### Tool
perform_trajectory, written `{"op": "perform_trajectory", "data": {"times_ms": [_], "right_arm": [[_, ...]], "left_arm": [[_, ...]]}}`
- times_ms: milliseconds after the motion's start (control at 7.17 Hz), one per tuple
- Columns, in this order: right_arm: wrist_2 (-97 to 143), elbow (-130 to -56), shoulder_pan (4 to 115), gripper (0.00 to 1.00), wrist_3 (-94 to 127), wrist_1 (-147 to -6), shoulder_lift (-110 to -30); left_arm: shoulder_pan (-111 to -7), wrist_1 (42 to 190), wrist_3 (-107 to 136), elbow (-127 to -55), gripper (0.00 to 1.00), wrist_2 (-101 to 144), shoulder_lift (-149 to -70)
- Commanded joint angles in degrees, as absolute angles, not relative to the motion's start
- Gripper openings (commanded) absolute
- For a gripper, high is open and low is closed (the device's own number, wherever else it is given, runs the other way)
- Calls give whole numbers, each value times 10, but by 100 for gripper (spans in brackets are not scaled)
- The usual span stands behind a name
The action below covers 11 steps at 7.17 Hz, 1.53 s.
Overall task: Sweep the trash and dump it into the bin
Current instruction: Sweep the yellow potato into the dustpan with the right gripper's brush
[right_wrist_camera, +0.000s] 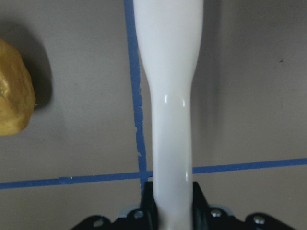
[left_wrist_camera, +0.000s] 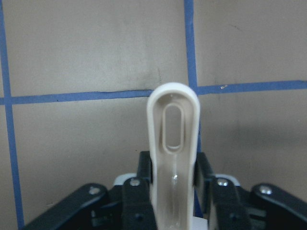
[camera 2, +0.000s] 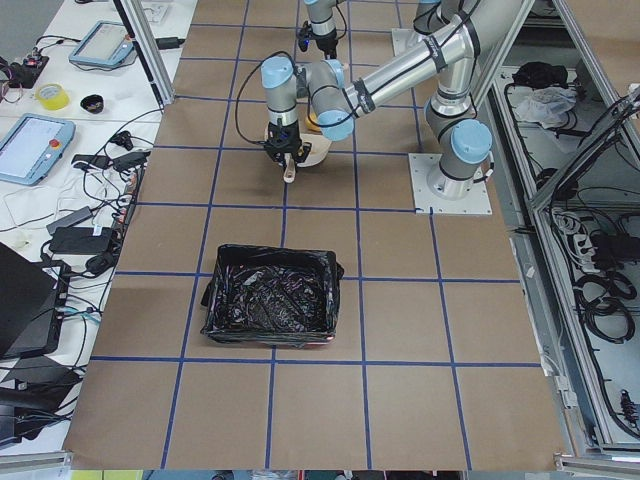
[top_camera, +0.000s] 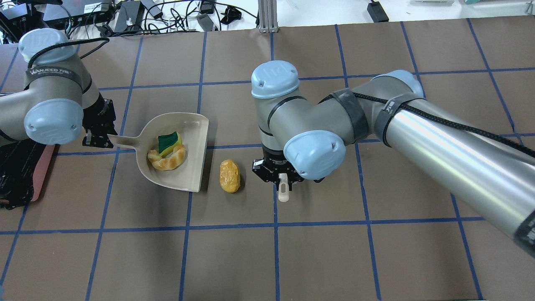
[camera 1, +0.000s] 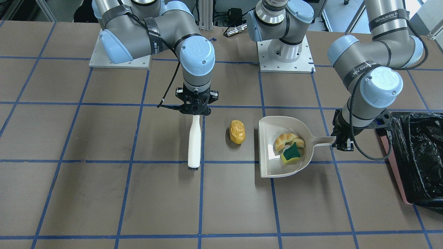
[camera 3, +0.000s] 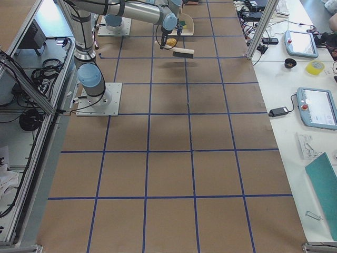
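Note:
My left gripper (camera 1: 342,141) is shut on the handle of the beige dustpan (camera 1: 273,131), which is held a little above the table. The golden-brown croissant piece (camera 1: 285,139) and the green sponge scrap (camera 1: 290,154) lie inside the pan. The yellow-orange lumpy oval (camera 1: 237,131) lies on the table just outside the pan's open edge. My right gripper (camera 1: 196,109) is shut on the white brush (camera 1: 195,141), which hangs beside the oval on the side away from the pan. The bin (camera 1: 420,155), pink-sided with a black bag, stands just past my left gripper.
The brown table is marked with a grid of blue tape. The arm bases (camera 1: 285,52) stand at the robot's edge. In the exterior left view, tablets and cables (camera 2: 35,145) lie on a side bench past the table.

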<state>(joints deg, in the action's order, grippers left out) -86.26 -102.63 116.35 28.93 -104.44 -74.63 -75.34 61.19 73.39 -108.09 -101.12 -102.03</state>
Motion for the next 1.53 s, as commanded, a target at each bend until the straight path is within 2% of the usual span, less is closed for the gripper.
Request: {"op": "perform_trajectory", "data": {"times_ms": [0,558,837,1116,1395], "right_arm": [[-860,-1071,1188,0,337,-1088,-745],[-846,-1075,1265,0,408,-1100,-752],[-846,-1075,1288,0,442,-1126,-745],[-845,-1075,1288,0,451,-1142,-743],[-783,-1074,1288,0,473,-1216,-728]], "left_arm": [[-759,604,786,-1090,0,-1033,-1035],[-835,609,832,-1115,0,-1035,-1020],[-839,608,831,-1156,0,-1034,-1013],[-838,599,826,-1150,0,-1029,-1017],[-849,599,834,-1143,0,-1023,-1027]]}}
